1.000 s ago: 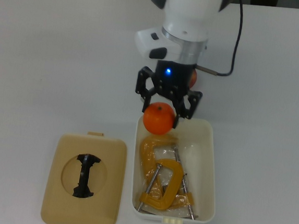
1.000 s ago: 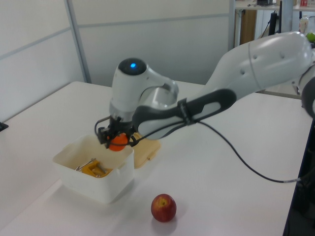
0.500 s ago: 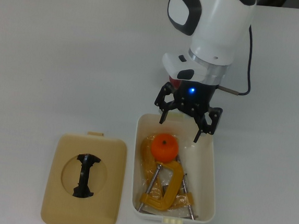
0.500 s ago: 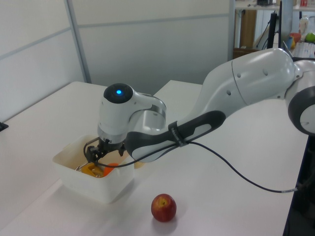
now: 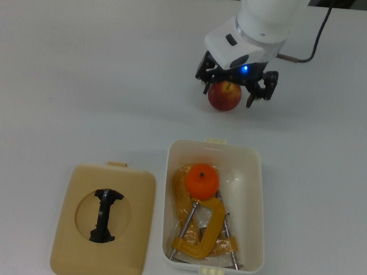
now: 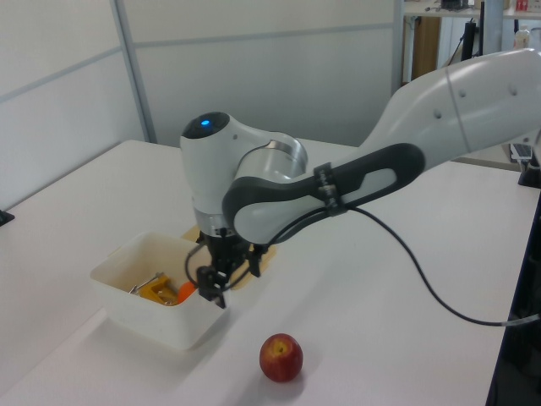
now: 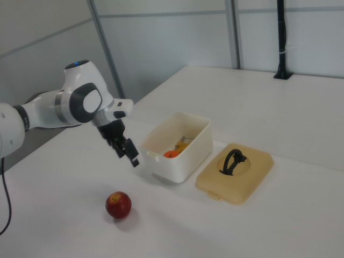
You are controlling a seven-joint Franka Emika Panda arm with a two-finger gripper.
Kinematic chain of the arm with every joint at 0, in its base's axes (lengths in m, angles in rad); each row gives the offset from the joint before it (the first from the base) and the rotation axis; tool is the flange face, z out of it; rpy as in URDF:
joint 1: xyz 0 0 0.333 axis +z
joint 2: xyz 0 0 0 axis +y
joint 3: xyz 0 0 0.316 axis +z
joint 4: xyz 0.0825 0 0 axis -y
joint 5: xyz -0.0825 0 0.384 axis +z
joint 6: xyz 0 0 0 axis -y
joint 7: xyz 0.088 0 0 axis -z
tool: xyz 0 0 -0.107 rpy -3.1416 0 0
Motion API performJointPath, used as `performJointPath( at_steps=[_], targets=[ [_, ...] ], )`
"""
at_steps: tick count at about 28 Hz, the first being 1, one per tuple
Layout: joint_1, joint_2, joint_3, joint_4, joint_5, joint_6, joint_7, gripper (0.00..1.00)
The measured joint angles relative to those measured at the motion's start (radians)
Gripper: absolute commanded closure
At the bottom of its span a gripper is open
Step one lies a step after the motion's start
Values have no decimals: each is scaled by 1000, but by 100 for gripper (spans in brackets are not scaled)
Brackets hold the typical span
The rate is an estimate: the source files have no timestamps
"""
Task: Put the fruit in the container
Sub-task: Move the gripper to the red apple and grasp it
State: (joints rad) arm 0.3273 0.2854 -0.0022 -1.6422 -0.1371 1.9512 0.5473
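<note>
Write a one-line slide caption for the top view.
Open black two-finger gripper hovers over the dark red apple on the white table; the orange mandarin sits in the cream plastic tub with yellow C-clamps.

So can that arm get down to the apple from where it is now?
Probably yes. The tool hangs open above the apple, which sits alone on bare table, apart from the tub. Nothing shows between them.

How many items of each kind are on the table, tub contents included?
Fruit: 2, a mandarin in the tub and an apple on the table
Tubs: 1
Lids: 1
C-clamps: 2, as far as the overlap shows
Total: 6
</note>
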Motion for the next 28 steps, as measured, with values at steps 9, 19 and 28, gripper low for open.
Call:
performJointPath(
  at_steps=[9,19,28],
  targets=[
    [1,-27,51,-158,-14,22,-25,0],
    [2,-25,72,-310,-102,187,1,0],
    [2,-19,74,-379,-163,263,31,100]
  ],
)
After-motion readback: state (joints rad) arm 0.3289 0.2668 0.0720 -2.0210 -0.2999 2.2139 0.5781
